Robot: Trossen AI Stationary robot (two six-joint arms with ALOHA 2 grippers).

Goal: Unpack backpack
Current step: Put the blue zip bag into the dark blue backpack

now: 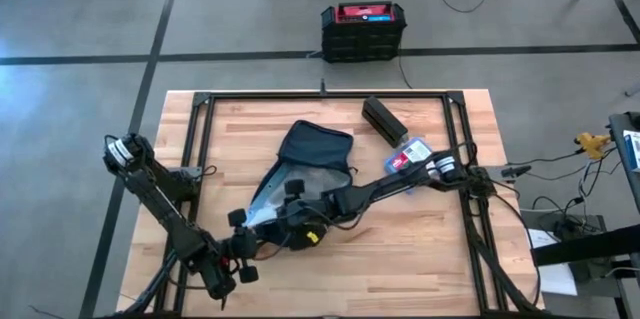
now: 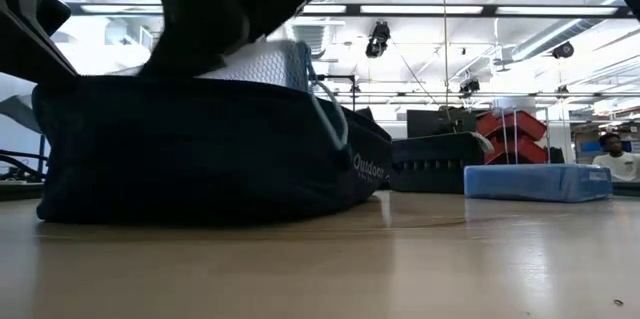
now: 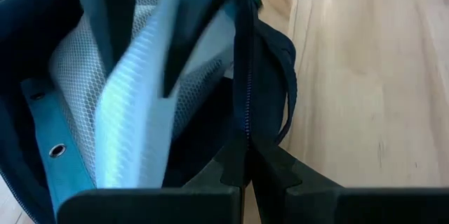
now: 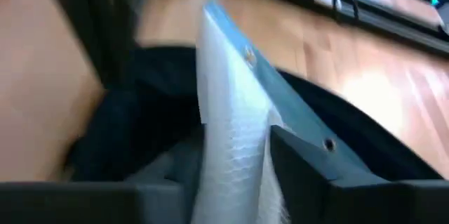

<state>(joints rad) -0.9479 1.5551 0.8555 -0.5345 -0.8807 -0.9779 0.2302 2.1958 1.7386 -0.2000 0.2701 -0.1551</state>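
Observation:
The dark navy backpack (image 1: 312, 157) lies flat on the wooden table, its open end toward the near left. My left gripper (image 3: 245, 155) is at that opening, shut on the backpack's zipper edge. My right gripper (image 4: 235, 161) reaches in from the right and is shut on a white mesh pouch (image 3: 133, 104) with blue trim and metal eyelets. The pouch stands up out of the opening; in the low view it shows above the backpack (image 2: 200, 149) as a pale mesh corner (image 2: 275, 64). My left gripper pinches the backpack's opening edge along the zipper (image 3: 245, 122) between its two fingers. The edge is raised off the bag's body; the rest of the backpack lies on the table. My right gripper pinches the mesh pouch's flat faces (image 4: 228, 122) between its two fingers, below the blue-trimmed edge (image 4: 280, 104). The pouch stands on edge between the fingers, its lower part still inside the backpack.
A small blue box (image 1: 410, 154) and a black oblong case (image 1: 384, 119) lie on the table to the right and far right of the backpack. A black crate with a red top (image 1: 363, 31) stands on the floor beyond the far edge. Bare wood lies near and right.

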